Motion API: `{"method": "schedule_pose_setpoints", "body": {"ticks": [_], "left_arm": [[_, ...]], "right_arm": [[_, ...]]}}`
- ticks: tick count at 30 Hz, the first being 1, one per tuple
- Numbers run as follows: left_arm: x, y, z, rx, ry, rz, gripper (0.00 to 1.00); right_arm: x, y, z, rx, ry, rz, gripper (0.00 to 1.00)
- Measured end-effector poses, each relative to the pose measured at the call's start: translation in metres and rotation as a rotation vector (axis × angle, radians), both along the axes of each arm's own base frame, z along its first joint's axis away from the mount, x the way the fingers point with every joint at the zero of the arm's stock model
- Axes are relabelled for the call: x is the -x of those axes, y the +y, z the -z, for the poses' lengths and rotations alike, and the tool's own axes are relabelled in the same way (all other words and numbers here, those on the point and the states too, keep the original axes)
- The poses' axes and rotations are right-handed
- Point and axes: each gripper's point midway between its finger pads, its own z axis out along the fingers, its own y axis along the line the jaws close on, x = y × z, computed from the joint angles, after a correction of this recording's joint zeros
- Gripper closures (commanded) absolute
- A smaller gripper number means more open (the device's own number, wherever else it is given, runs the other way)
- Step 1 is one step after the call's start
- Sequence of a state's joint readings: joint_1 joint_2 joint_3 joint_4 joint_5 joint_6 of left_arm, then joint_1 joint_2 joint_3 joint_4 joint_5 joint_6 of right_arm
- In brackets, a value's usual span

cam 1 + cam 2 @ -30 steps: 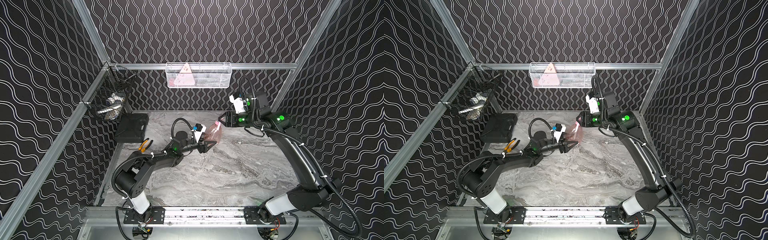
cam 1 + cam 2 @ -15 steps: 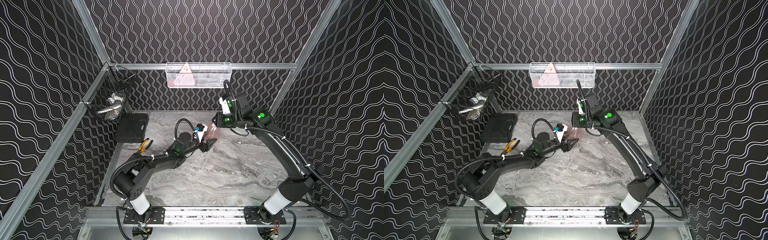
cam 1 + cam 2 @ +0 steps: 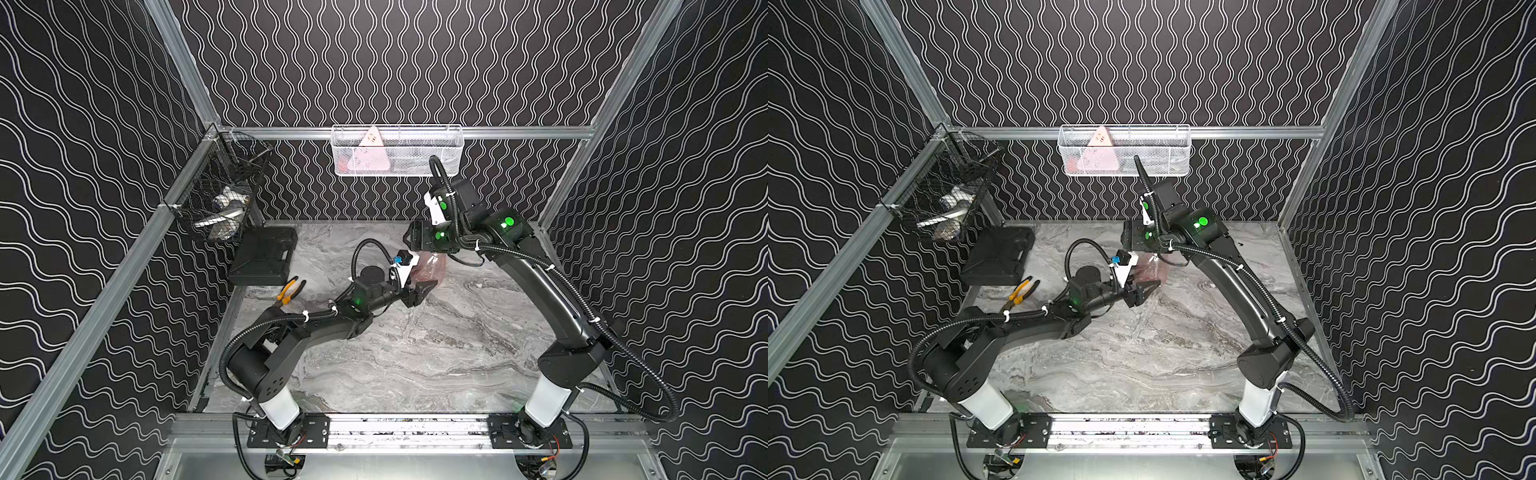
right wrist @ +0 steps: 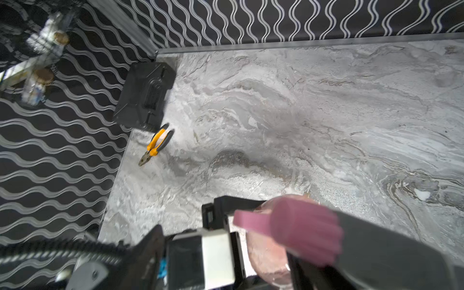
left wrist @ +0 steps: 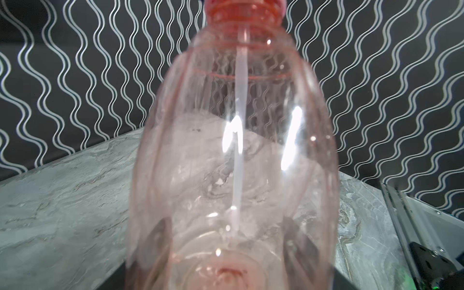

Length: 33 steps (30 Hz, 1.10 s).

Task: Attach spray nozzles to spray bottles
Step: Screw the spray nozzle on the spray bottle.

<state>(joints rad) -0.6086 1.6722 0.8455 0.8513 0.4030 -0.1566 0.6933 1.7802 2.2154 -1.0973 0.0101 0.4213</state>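
Working over grey marbled tabletop (image 3: 436,353) between wavy-patterned walls. Clamping spray bottle (image 5: 236,150) low on its body with left gripper (image 3: 422,289), fingers shut tight against both sides, neck pointing upward. Screwing spray nozzle (image 4: 296,233) onto that neck, tube (image 5: 238,125) hanging inside, threads showing below the collar. Poising right gripper (image 3: 419,242) at the collar, its fingers opening. Likely calling for a firm grip on the collar and twisting down, bracing the bottle against turning.

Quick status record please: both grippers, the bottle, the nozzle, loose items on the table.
left gripper: shut on the bottle, near its base
right gripper: at the nozzle, fingers opening
bottle: translucent pink, neck toward right gripper
nozzle: pink, collar on bottle neck, tube inside bottle
table: pliers and black case on left side
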Motion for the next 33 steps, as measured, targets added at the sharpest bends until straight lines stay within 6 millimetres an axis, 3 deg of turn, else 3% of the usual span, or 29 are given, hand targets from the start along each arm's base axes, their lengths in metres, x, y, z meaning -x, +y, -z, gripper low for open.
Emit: {"method": "schedule_pose_setpoints", "body": {"ticks": [6,9,14,16,20,28,29,33], "left_arm": [[0.02,-0.009,0.015,-0.01,0.058,0.17,0.65],[0.019,-0.009,0.015,0.002,0.083,0.196,0.65],[0.025,-0.011,0.015,0.017,0.107,0.24,0.65],[0.026,-0.01,0.013,0.023,0.107,0.248,0.65],[0.025,-0.009,0.011,0.035,0.114,0.248,0.65],[0.024,-0.008,0.006,0.057,0.114,0.254,0.65],[0.024,-0.008,0.006,0.057,0.113,0.254,0.65],[0.023,-0.006,0.006,0.061,0.121,0.248,0.66]], "right_arm": [[0.012,-0.028,-0.055,-0.05,-0.17,-0.077,0.13],[0.013,-0.047,-0.06,-0.046,-0.207,-0.087,0.15],[-0.003,-0.07,-0.031,0.02,-0.175,-0.083,0.2],[0.0,-0.067,-0.014,0.039,-0.14,-0.122,0.28],[-0.001,-0.068,0.001,0.055,-0.117,-0.142,0.46],[-0.005,-0.072,0.025,0.066,-0.077,-0.153,0.46],[-0.005,-0.072,0.028,0.064,-0.07,-0.155,0.49],[-0.009,-0.071,0.029,0.059,-0.077,-0.153,0.76]]}}
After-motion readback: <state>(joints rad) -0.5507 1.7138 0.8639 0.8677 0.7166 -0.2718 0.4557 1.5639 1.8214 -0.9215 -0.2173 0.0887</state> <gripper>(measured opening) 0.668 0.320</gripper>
